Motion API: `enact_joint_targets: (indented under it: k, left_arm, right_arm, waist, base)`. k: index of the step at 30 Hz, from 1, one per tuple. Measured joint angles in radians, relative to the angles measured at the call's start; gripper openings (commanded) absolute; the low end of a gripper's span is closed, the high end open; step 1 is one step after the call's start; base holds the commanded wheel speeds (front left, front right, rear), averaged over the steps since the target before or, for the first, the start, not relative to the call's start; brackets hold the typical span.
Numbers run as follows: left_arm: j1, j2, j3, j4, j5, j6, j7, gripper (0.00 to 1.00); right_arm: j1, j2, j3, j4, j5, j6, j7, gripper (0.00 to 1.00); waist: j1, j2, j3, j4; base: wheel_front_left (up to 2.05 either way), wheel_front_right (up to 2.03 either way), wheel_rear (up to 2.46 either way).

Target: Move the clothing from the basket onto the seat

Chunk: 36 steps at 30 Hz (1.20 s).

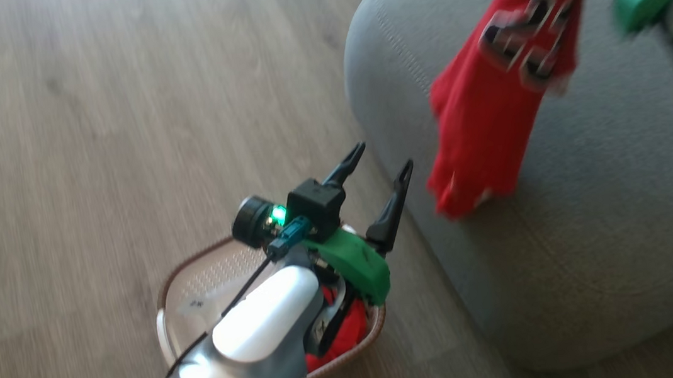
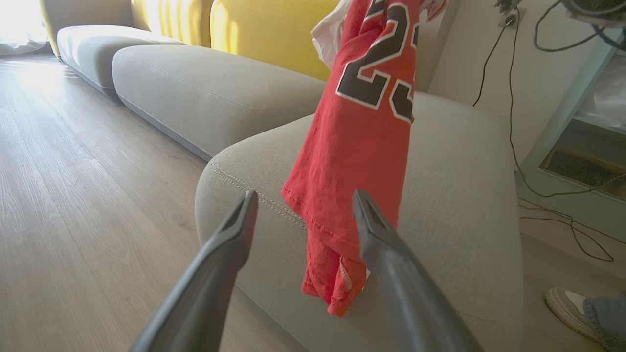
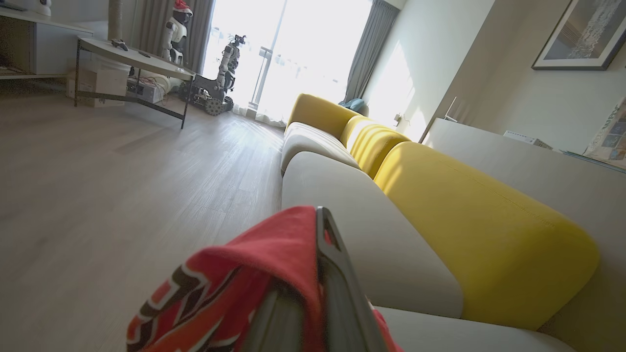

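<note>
Red jersey (image 1: 491, 101) with black, white-edged numerals, readable as 23, hanging pinched in right claw (image 3: 313, 234), hem low over rounded end of grey sofa (image 1: 599, 216). Red shorts (image 1: 346, 333) bunched in cream basket (image 1: 166, 297) on wooden floor (image 1: 85, 148) just beside sofa. Small label (image 1: 192, 305) inside basket, too blurred to read. Left claw (image 1: 384, 155) wide and empty, over basket, fingers pointing towards jersey. Yellow back cushions (image 3: 464, 210) behind sofa seat.

Pale wood-plank floor (image 1: 81, 116) carrying a cream perforated laundry basket (image 1: 219, 269), just beside a large grey sofa (image 1: 599, 216).
</note>
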Motion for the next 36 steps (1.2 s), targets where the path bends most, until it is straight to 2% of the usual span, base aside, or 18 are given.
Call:
enact_joint_targets:
  k: [1, 5, 11, 14, 23, 30, 36]
  left_arm:
    - [0.000, 0.000, 0.000, 0.000, 0.000, 0.000, 0.000, 1.00]
    - [-0.038, 0.004, 0.000, -0.017, 0.028, 0.017, 0.000, 1.00]
    - [-0.084, 0.016, -0.010, -0.059, 0.064, 0.029, 0.000, 1.00]
    - [-0.102, 0.021, -0.016, -0.084, 0.078, 0.035, 0.001, 1.00]
    - [-0.164, 0.033, -0.023, -0.145, 0.104, 0.056, 0.012, 1.00]
    - [-0.176, 0.039, -0.038, -0.172, 0.121, 0.069, 0.029, 1.00]
    - [-0.188, 0.048, -0.040, -0.180, 0.121, 0.070, 0.029, 1.00]
  right_arm:
    - [0.000, 0.000, 0.000, 0.000, 0.000, 0.000, 0.000, 0.00]
    - [-0.138, -0.065, -0.053, 0.025, -0.027, 0.000, 0.021, 0.00]
    - [-0.254, -0.160, -0.196, 0.073, -0.109, 0.000, 0.032, 0.00]
    - [-0.282, -0.186, -0.259, 0.084, -0.164, 0.000, 0.033, 0.00]
    - [-0.282, -0.140, -0.390, 0.184, -0.277, 0.000, 0.040, 0.00]
    - [-0.178, -0.082, -0.538, 0.269, -0.365, 0.000, 0.016, 0.00]
    - [-0.121, -0.066, -0.664, 0.311, -0.451, 0.000, 0.010, 0.00]
  waist:
    - [0.0000, 0.0000, 0.000, 0.000]
    - [0.0000, 0.0000, 0.065, 0.033]
    - [0.0000, 0.0000, 0.164, 0.089]
    - [0.0000, 0.0000, 0.209, 0.118]
    - [0.0001, 0.0000, 0.329, 0.184]
    - [0.0001, 0.0000, 0.404, 0.231]
    - [0.0001, 0.0000, 0.434, 0.260]
  base:
    - [0.00, 0.00, 0.00]
    - [0.00, 0.00, 0.00]
    - [0.00, 0.00, 0.00]
    - [0.00, 0.00, 0.00]
    - [0.00, 0.00, 0.00]
    - [0.00, 0.00, 0.00]
    - [0.00, 0.00, 0.00]
